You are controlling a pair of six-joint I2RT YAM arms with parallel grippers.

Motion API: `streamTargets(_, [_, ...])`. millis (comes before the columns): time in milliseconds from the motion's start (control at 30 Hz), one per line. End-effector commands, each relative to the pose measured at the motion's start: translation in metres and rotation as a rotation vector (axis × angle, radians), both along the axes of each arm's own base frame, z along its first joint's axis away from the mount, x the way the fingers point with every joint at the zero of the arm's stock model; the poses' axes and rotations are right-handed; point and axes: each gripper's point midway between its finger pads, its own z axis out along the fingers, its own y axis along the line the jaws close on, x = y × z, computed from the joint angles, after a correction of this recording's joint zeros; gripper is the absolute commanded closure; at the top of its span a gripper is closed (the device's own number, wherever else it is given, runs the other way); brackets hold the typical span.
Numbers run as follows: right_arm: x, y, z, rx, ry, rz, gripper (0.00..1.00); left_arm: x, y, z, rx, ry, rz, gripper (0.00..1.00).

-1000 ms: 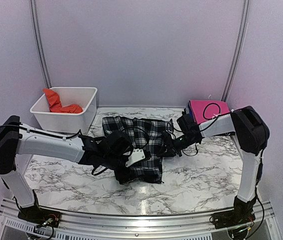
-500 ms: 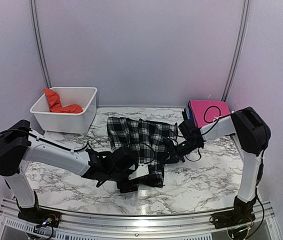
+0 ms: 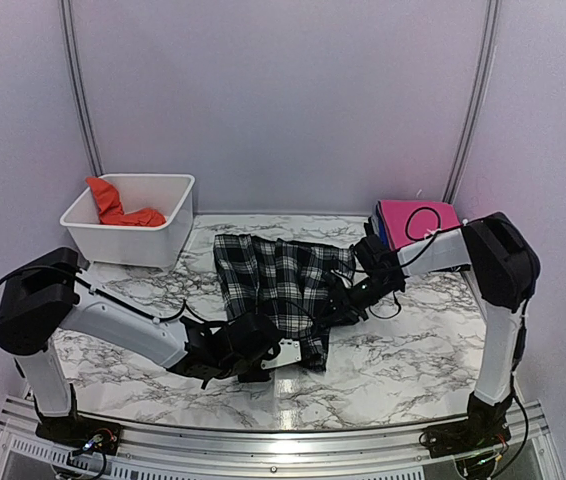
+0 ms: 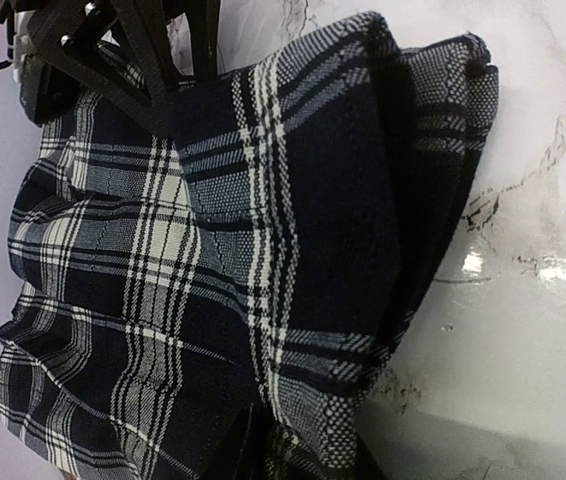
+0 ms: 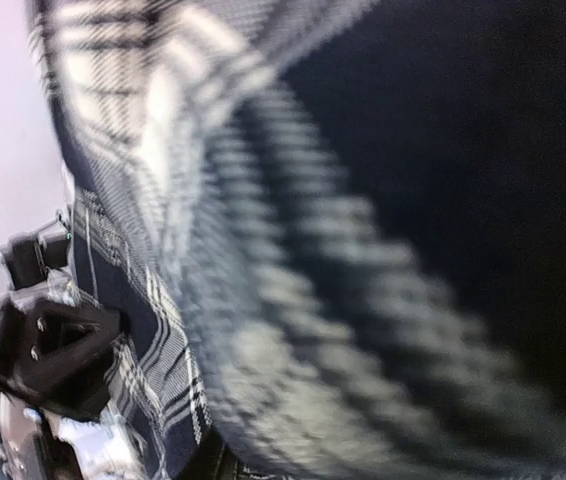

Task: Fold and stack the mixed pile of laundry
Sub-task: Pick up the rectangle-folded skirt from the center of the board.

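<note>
From above, the plaid shirt (image 3: 278, 285) lies bunched mid-table on the marble table (image 3: 413, 350). The left gripper (image 3: 281, 357) is at its near edge and the right gripper (image 3: 338, 300) at its right edge. Whether either is clamped on cloth or apart, I cannot tell. If only one has hold, a pull would likely drag the fold askew. Bare marble lies near and right of the shirt. The white bin (image 3: 128, 240) with the orange t-shirt (image 3: 113, 205) fills the far-left corner, and a folded pink garment (image 3: 418, 220) the far-right.

The left wrist view shows thick stacked plaid layers (image 4: 263, 250) beside bare marble. They could slip apart.

In the right wrist view the plaid (image 5: 363, 250) blurs against the lens. The arms work close together, so they could bump.
</note>
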Motion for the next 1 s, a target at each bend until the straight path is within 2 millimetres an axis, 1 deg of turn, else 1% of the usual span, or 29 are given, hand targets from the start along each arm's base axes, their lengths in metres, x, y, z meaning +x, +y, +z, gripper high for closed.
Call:
streamTargets(0, [0.004, -0.027, 0.006, -0.164, -0.07, -0.002, 0.66, -0.003, -0.002, 0.02, -0.031, -0.009, -0.019, 0.81])
streamTargets(67, [0.015, -0.031, 0.033, -0.156, -0.146, -0.003, 0.59, -0.009, -0.003, 0.023, -0.022, 0.022, -0.036, 0.91])
streamTargets(133, [0.026, -0.035, 0.057, -0.161, -0.222, -0.008, 0.56, -0.012, -0.002, 0.027, -0.015, 0.05, -0.04, 1.0])
streamTargets(233, [0.044, -0.028, 0.09, -0.119, -0.327, -0.021, 0.56, -0.018, 0.003, 0.034, 0.001, 0.091, -0.037, 1.0])
streamTargets(333, [0.064, -0.016, 0.106, -0.08, -0.386, -0.017, 0.55, -0.024, 0.006, 0.04, 0.006, 0.131, -0.034, 1.0])
streamTargets(400, [0.073, 0.004, 0.117, -0.015, -0.413, 0.014, 0.55, -0.026, 0.006, 0.048, 0.002, 0.153, -0.027, 1.0])
streamTargets(467, [0.072, 0.032, 0.124, 0.069, -0.414, 0.077, 0.58, -0.029, 0.008, 0.055, 0.006, 0.176, -0.022, 1.0])
streamTargets(500, [0.07, 0.048, 0.124, 0.11, -0.41, 0.115, 0.59, -0.031, 0.008, 0.058, 0.007, 0.188, -0.025, 1.0])
streamTargets(567, [0.06, 0.077, 0.116, 0.171, -0.385, 0.189, 0.62, -0.034, 0.008, 0.064, 0.006, 0.203, -0.026, 1.0])
streamTargets(600, [0.055, 0.088, 0.108, 0.193, -0.37, 0.218, 0.63, -0.036, 0.008, 0.068, 0.003, 0.212, -0.033, 1.0])
streamTargets(667, [0.048, 0.102, 0.083, 0.214, -0.329, 0.247, 0.66, -0.039, 0.008, 0.076, -0.008, 0.228, -0.043, 1.0])
streamTargets(733, [0.039, 0.107, 0.06, 0.246, -0.284, 0.257, 0.7, -0.042, 0.008, 0.088, -0.035, 0.238, -0.046, 1.0])
streamTargets(767, [0.03, 0.107, 0.045, 0.244, -0.252, 0.267, 0.72, -0.042, 0.008, 0.094, -0.05, 0.237, -0.044, 1.0])
streamTargets(833, [0.011, 0.107, 0.025, 0.236, -0.221, 0.311, 0.74, -0.039, 0.009, 0.109, -0.073, 0.232, -0.034, 1.0])
streamTargets(867, [0.0, 0.107, 0.019, 0.23, -0.211, 0.337, 0.76, -0.037, 0.007, 0.119, -0.088, 0.23, -0.03, 1.0])
streamTargets(967, [-0.044, 0.107, 0.007, 0.224, -0.173, 0.422, 0.77, -0.025, 0.009, 0.143, -0.122, 0.234, -0.005, 1.0])
